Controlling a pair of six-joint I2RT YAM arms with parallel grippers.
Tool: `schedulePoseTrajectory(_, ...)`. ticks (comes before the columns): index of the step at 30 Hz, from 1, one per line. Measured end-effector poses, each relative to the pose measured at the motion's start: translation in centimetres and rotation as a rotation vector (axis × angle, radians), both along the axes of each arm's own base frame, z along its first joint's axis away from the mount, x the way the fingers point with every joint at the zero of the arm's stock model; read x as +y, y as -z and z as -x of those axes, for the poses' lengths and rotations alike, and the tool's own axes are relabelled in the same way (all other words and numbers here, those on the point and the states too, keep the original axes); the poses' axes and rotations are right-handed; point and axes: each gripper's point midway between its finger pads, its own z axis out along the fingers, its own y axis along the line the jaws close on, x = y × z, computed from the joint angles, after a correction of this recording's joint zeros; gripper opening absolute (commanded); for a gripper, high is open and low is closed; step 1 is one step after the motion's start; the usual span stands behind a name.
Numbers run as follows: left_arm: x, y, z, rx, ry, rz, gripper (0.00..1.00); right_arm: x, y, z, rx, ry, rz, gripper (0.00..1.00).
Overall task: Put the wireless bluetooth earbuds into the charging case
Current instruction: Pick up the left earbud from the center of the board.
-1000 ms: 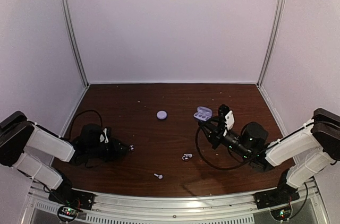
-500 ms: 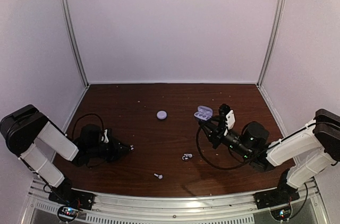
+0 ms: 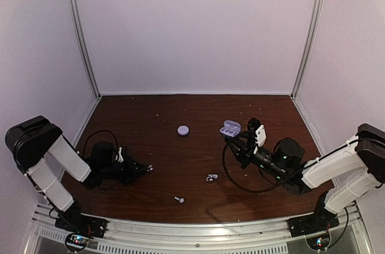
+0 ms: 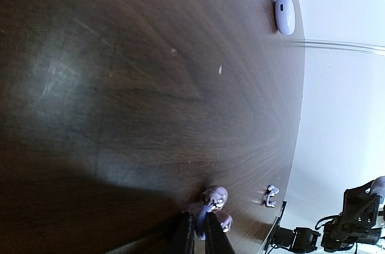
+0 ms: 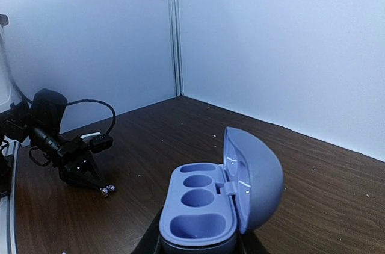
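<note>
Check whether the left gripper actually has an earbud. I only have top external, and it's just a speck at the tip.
Observer: It does. The left wrist view shows the left gripper with its fingers pinched on the earbud, and the bud's head sticks out past the tips.
Operator: Anything in the case yet?
Observer: No. The right wrist view looks straight into the open charging case. Every well is empty, and the lid stands up.
</note>
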Motion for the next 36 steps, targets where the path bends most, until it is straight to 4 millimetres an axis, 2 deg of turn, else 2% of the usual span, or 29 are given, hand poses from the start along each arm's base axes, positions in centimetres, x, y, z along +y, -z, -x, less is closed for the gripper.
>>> schedulePoseTrajectory(8, -0.2, -0.1, -0.2, -0.013, 0.014, -0.005, 0.04, 0.0, 0.2, 0.0, 0.003, 0.000, 0.006, 0.01)
schedulePoseTrajectory(11, -0.4, -0.4, -0.5, -0.026, 0.024, -0.005, 0.00, 0.0, 0.2, 0.0, 0.003, 0.000, 0.006, 0.01)
schedulePoseTrajectory(20, -0.8, -1.5, -1.1, -0.088, 0.061, -0.026, 0.00, 0.0, 0.2, 0.0, 0.001, 0.000, 0.009, 0.01)
schedulePoseTrajectory(25, -2.0, -5.3, -2.8, -0.235, 0.131, -0.070, 0.00, 0.1, 0.4, 0.1, -0.003, -0.007, 0.026, 0.01)
schedulePoseTrajectory(28, -2.9, -8.7, -3.8, -0.373, 0.188, -0.120, 0.00, 0.4, 0.7, 0.4, -0.007, -0.044, 0.043, 0.01)
schedulePoseTrajectory(34, -4.8, -15.5, -3.7, -0.672, 0.322, -0.252, 0.00, 1.3, 0.4, 1.9, -0.014, -0.177, 0.048, 0.00)
schedulePoseTrajectory(36, -5.5, -17.0, -3.3, -0.750, 0.372, -0.290, 0.00, 1.6, 0.4, 2.5, -0.015, -0.229, 0.048, 0.00)
